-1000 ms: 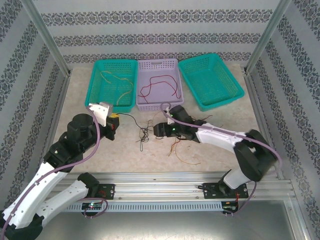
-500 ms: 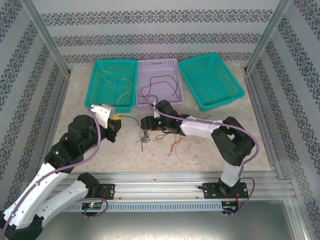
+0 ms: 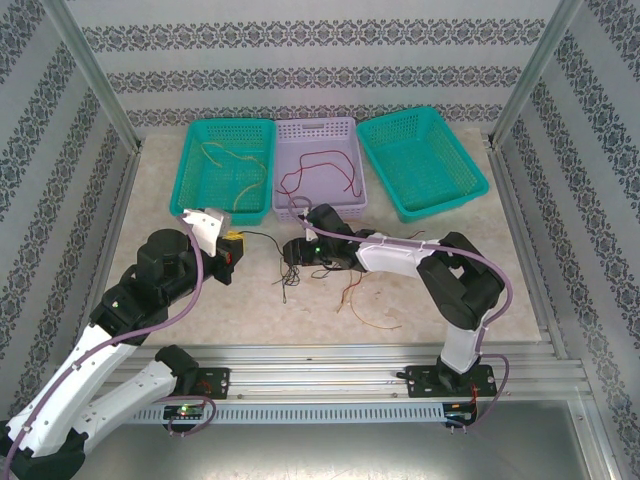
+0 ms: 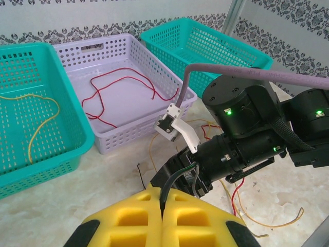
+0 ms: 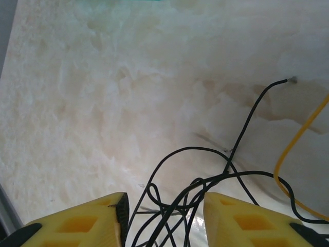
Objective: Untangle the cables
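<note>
The left tool (image 4: 163, 198) is clenched on one end of a black cable (image 4: 162, 191). The right tool (image 5: 164, 206) gapes astride the black knot (image 5: 198, 181) on the bench (image 5: 77, 103). Closing there may pinch several strands together, so a pull would tighten the knot. A yellow cable (image 5: 288, 154) at 3 o'clock could snag. The lilac basket (image 3: 316, 124) stands at 12 o'clock, out of the way.
</note>
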Tool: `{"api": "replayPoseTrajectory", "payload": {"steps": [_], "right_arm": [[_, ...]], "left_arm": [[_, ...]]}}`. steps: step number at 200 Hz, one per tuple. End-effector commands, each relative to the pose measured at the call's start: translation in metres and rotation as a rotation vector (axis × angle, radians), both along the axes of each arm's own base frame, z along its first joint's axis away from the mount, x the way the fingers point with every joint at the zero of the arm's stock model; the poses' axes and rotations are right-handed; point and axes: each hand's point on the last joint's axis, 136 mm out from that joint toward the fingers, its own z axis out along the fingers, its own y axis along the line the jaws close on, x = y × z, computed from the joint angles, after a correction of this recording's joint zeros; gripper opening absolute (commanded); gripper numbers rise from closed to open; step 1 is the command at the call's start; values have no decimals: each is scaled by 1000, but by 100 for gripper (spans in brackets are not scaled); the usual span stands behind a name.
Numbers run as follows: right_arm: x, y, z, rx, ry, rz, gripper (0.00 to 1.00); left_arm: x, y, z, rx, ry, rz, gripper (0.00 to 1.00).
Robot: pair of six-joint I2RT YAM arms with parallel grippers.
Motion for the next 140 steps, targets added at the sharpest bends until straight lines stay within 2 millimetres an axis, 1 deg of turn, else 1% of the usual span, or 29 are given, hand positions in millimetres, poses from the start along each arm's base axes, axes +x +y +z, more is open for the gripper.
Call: {"api": "replayPoseTrajectory", "payload": {"steps": [1, 12, 27, 43, 51, 59, 62, 85, 96, 121, 140], "right_arm": [[-5, 8, -10, -17, 17, 25, 34], [-4, 8, -12, -20, 19, 17, 26], [-5, 6, -17, -31, 27, 10, 21], [-5, 3, -18, -37, 30, 5, 11], [-4, -1, -18, -46, 25, -4, 7], [-1, -9, -17, -63, 12, -23, 1], [1, -11, -13, -63, 4, -31, 0], [16, -46, 4, -78, -56, -129, 0], [25, -67, 14, -70, -75, -183, 0], [40, -129, 38, -83, -135, -323, 0], [45, -169, 54, -85, -163, -400, 0]], "left_arm": [[-1, -4, 12, -14, -51, -26, 0], [-1, -3, 12, -12, -51, -23, 0], [-2, -2, 13, -12, -56, -18, 0], [-2, -2, 13, -12, -57, -17, 0], [-1, -2, 13, -11, -57, -17, 0], [-2, -2, 13, -8, -56, -18, 0], [-1, -1, 13, -8, -57, -16, 0], [-2, 3, 14, -4, -67, 4, 0], [-2, 6, 16, -2, -77, 17, 0], [-1, 19, 21, 21, -90, 78, 0], [-1, 30, 24, 40, -91, 128, 0]]}}
